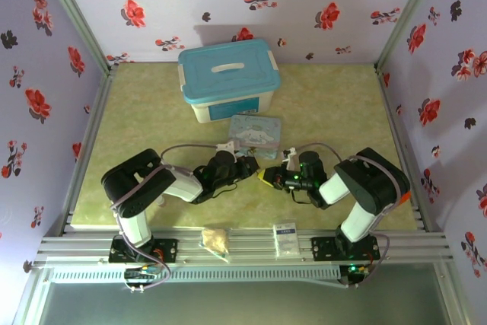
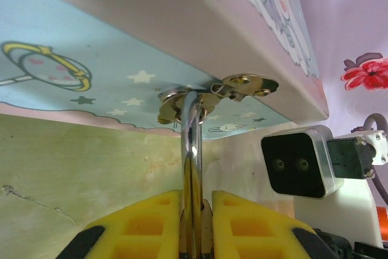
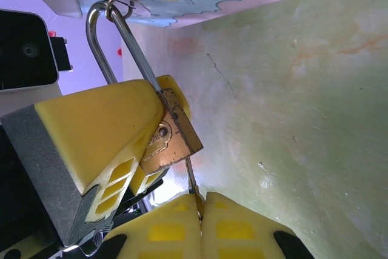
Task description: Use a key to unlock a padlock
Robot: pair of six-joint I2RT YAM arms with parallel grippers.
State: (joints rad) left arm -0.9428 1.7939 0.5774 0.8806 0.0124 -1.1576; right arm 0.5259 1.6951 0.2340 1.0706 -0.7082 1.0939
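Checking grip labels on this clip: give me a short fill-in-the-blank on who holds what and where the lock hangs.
1. Of the left pincer and the right pincer, the padlock is clamped in the ____ one.
2. The right pincer is shut on the thin ____, which meets the padlock's bottom.
3. The padlock's shackle hooks through the clasp of the ____.

Missing words: left; key; tin.
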